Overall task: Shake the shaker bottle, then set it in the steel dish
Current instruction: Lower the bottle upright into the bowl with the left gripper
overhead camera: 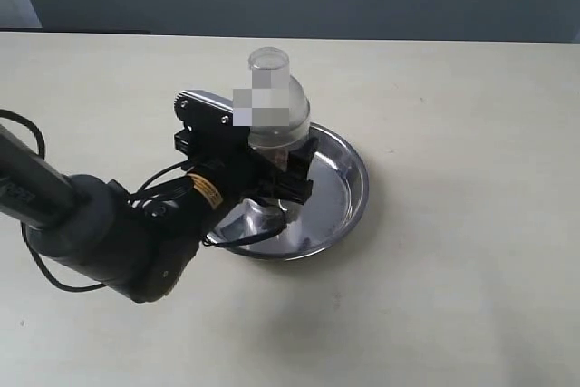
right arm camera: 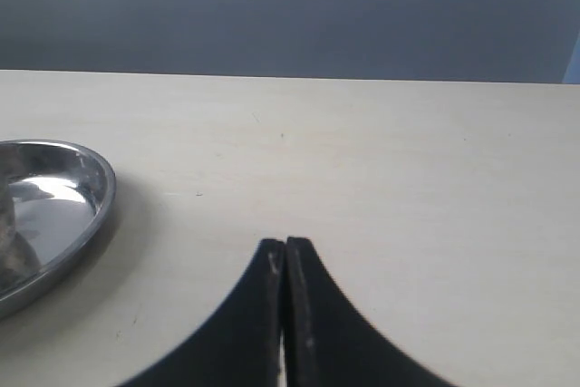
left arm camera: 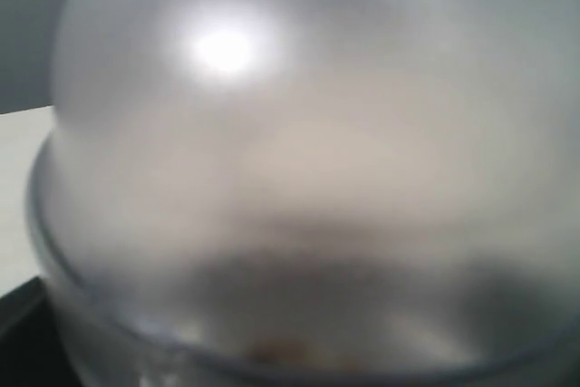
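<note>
- Exterior view: we see the shaker bottle (overhead camera: 276,111) over the left, far part of the steel dish (overhead camera: 343,189). Its long axis runs close to vertical, and the small round cap (overhead camera: 269,62) points up.
- The left gripper (overhead camera: 276,169) clamps the bottle's lower body, with one black finger (overhead camera: 302,168) showing on the bottle's right side. The gripper hides the bottle's base, so from this view we cannot tell whether the base touches the dish floor or hangs just above it.
- The dish lies on the pale table (overhead camera: 453,296), right of the left arm's dark body. A black cable (overhead camera: 27,133) loops at the left edge.
- Left wrist view: the frosted wall of the shaker bottle (left arm camera: 299,178) fills nearly the whole picture, blurred, with a bright glare spot. We note what the exterior view does not show: a small brownish patch (left arm camera: 281,348) low inside the bottle. A sliver of table (left arm camera: 18,178) shows at one edge. One of the gripper's own black fingers shows at the lower left corner here.
- Right wrist view: the right gripper (right arm camera: 286,256), absent from the exterior view, has its two black fingertips pressed together with nothing between them. It hovers over bare table (right arm camera: 381,151).
- The same view shows the rolled rim of the steel dish (right arm camera: 101,198) to the gripper's left, well apart from it. A blurred shape, possibly the bottle's base, sits in the dish at the picture's edge.
</note>
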You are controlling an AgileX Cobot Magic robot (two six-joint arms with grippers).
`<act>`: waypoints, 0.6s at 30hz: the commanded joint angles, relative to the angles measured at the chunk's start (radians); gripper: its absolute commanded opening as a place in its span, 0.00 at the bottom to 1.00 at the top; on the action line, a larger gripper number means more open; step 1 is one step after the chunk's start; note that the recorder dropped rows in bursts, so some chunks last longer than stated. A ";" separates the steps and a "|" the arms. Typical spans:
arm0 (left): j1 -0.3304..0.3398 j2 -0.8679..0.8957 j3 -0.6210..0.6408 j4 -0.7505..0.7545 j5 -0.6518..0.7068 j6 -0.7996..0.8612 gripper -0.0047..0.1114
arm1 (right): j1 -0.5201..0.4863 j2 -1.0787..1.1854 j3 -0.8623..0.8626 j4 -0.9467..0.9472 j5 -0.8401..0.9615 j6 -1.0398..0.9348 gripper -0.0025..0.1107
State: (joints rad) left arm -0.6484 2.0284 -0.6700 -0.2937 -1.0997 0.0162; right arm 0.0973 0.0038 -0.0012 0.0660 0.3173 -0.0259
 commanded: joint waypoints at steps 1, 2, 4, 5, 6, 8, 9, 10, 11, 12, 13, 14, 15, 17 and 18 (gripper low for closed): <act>-0.001 -0.026 -0.004 0.042 -0.028 0.024 0.85 | 0.004 -0.004 0.001 -0.001 -0.012 0.000 0.02; -0.001 -0.037 -0.004 0.080 -0.029 0.024 0.85 | 0.004 -0.004 0.001 -0.001 -0.012 0.000 0.02; -0.001 -0.057 -0.004 0.134 -0.027 0.024 0.85 | 0.004 -0.004 0.001 -0.001 -0.012 0.000 0.02; -0.001 -0.062 -0.004 0.136 -0.022 0.024 0.85 | 0.004 -0.004 0.001 -0.001 -0.012 0.000 0.02; -0.001 -0.069 -0.004 0.126 -0.022 0.024 0.85 | 0.004 -0.004 0.001 -0.001 -0.012 0.000 0.02; -0.001 -0.077 -0.004 0.098 -0.022 0.024 0.85 | 0.004 -0.004 0.001 -0.001 -0.012 0.000 0.02; -0.001 -0.084 -0.004 0.075 -0.029 0.024 0.85 | 0.004 -0.004 0.001 -0.001 -0.012 0.000 0.02; -0.001 -0.089 -0.004 0.063 -0.028 0.024 0.85 | 0.004 -0.004 0.001 -0.001 -0.012 0.000 0.02; -0.001 -0.098 -0.004 0.053 -0.028 0.026 0.85 | 0.004 -0.004 0.001 -0.001 -0.012 0.000 0.02; -0.001 -0.105 -0.004 0.048 -0.028 0.037 0.85 | 0.004 -0.004 0.001 -0.001 -0.012 0.000 0.02; -0.001 -0.110 -0.004 0.048 -0.028 0.047 0.85 | 0.004 -0.004 0.001 -0.001 -0.012 0.000 0.02; -0.001 -0.115 -0.004 0.048 -0.034 0.054 0.85 | 0.004 -0.004 0.001 -0.001 -0.012 0.000 0.02; -0.001 -0.122 -0.004 0.056 -0.034 0.060 0.85 | 0.004 -0.004 0.001 -0.001 -0.012 0.000 0.02; -0.001 -0.131 -0.004 0.059 -0.037 0.071 0.85 | 0.004 -0.004 0.001 -0.001 -0.012 0.000 0.02; -0.001 -0.141 -0.004 0.059 -0.040 0.074 0.85 | 0.004 -0.004 0.001 -0.001 -0.012 0.000 0.02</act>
State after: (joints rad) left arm -0.6484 1.9140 -0.6700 -0.2288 -1.1157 0.0743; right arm 0.0973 0.0038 -0.0012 0.0660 0.3173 -0.0259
